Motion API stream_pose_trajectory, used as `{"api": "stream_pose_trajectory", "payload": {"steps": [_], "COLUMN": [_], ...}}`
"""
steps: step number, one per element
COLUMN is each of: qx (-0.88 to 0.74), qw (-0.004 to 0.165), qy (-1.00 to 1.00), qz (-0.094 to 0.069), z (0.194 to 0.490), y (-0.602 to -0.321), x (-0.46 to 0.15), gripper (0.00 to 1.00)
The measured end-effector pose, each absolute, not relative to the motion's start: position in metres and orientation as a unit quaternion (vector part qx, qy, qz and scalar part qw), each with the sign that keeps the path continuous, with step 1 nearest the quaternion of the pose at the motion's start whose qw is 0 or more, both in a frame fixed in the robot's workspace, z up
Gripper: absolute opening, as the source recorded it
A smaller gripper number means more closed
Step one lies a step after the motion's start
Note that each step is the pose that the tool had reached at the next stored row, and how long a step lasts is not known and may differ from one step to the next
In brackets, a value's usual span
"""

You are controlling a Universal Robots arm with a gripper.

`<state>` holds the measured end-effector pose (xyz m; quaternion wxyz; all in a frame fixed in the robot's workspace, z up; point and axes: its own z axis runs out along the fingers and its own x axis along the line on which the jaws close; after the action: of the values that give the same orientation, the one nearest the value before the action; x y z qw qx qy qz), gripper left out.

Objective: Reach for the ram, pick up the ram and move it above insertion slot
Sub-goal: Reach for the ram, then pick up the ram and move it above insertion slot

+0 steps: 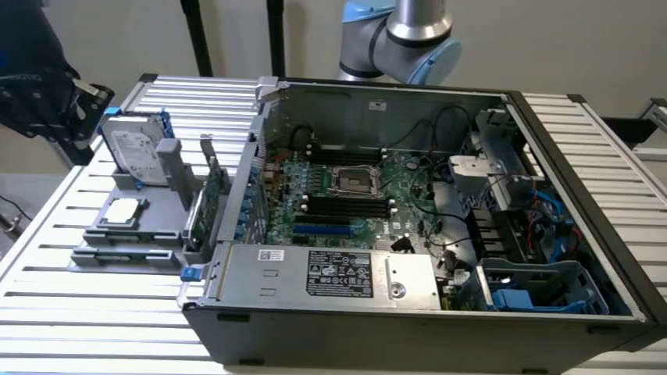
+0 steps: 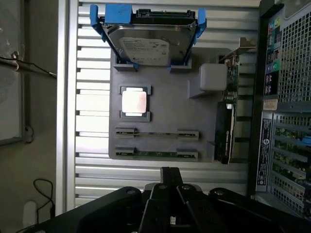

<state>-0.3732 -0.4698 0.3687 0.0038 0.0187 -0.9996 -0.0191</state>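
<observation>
Big slatted table is carrying everything here, with an open computer case lying on it, motherboard facing up. The arm is reaching in from behind the case. To the exterior view's left of the case, a gray holder is sitting on the slats. It's propping up a hard drive in blue rails at one end and an expansion card along the side nearest the case. The gripper is hovering off the holder's edge, claw clenched tight and gripping nothing. The ram is standing on edge in the holder row closest to the gripper, not touching it. A small processor chip is resting between the ram rows and the drive.
</observation>
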Motion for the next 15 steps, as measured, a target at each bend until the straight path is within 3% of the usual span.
{"api": "stream_pose_trajectory", "payload": {"steps": [15], "qx": [0.154], "qw": [0.006], "qy": [-0.988], "qz": [-0.018], "z": [0.3661], "y": [-0.4699], "x": [-0.3732], "gripper": [0.11]}}
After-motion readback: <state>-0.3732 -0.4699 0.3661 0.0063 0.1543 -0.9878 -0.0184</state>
